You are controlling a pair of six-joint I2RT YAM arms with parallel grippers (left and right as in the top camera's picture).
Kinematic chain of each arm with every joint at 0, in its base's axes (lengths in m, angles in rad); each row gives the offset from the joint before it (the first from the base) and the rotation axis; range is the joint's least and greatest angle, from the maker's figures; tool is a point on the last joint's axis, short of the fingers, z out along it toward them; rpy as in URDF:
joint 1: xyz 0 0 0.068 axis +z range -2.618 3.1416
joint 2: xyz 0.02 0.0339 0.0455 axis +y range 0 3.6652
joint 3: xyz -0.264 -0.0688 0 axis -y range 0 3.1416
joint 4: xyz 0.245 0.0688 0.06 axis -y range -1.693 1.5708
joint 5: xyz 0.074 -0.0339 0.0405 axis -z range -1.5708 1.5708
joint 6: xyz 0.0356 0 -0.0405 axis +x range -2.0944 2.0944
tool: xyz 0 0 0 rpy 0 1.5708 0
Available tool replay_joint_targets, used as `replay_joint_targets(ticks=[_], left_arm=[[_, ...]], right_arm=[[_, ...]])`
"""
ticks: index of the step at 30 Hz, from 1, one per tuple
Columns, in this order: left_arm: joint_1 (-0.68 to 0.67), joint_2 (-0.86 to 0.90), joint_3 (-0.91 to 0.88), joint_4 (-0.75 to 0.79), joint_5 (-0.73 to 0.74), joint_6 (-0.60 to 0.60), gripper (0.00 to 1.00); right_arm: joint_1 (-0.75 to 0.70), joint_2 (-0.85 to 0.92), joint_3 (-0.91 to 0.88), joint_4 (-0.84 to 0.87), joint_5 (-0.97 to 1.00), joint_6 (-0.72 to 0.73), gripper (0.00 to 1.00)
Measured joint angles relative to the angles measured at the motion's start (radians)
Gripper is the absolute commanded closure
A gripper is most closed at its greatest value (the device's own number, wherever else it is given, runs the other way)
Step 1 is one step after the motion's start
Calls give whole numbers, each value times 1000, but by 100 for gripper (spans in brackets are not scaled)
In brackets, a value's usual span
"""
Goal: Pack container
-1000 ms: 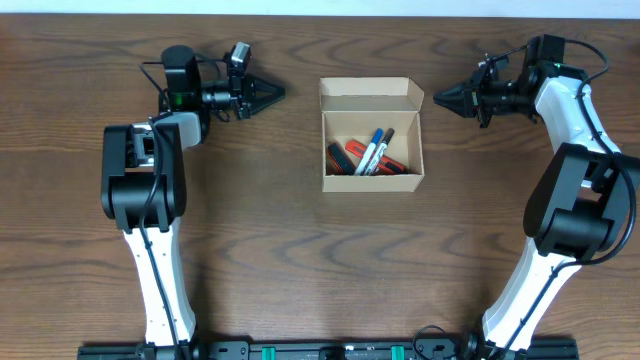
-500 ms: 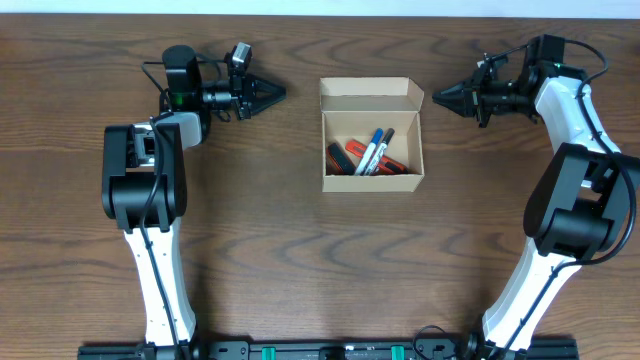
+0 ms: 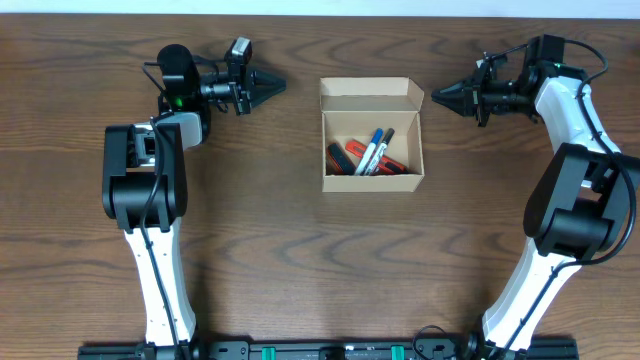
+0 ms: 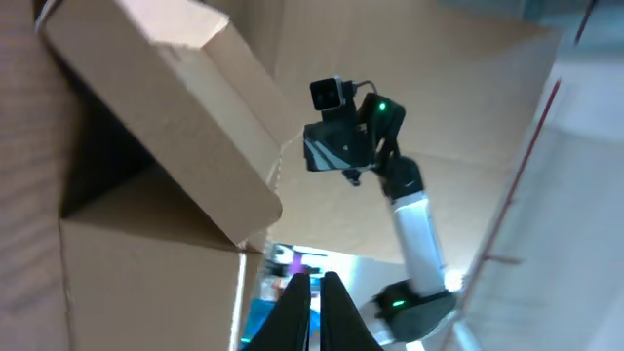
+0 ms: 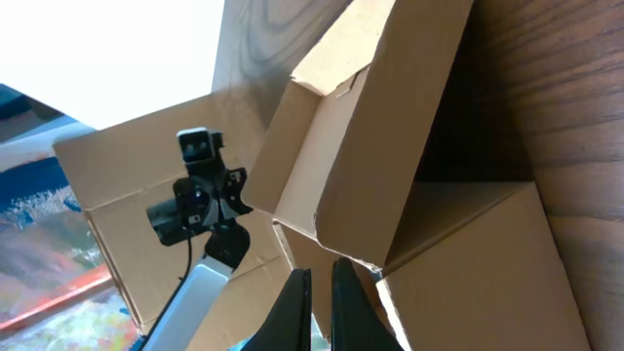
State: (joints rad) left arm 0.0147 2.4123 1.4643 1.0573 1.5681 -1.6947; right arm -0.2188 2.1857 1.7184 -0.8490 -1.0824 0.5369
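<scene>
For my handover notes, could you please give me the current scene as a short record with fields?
container: tan cardboard box, mid-table, upright
flap lid: open, standing at the far side
contents: markers lying inside, with red, blue and black parts showing
left gripper: shut, empty, to the left of the box, apart from it, pointing at it
right gripper: shut, empty, to the right of the box, apart from it, pointing at it
table: brown wood
task status: box filled, lid not yet closed
</scene>
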Motion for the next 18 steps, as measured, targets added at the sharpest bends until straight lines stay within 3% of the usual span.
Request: replay_joint_targets(ticks=[3, 7, 15, 18], left_arm=[[0, 0, 0, 23, 0, -101, 94], [0, 0, 0, 37, 0, -108, 94], [0, 0, 1, -26, 0, 131, 94], [1, -1, 3, -275, 0, 270, 94]], right_arm=[[0, 0, 0, 0, -2, 0, 98], [0, 0, 0, 1, -2, 0, 98], [0, 0, 0, 8, -3, 0, 98], [0, 0, 0, 8, 2, 0, 99]])
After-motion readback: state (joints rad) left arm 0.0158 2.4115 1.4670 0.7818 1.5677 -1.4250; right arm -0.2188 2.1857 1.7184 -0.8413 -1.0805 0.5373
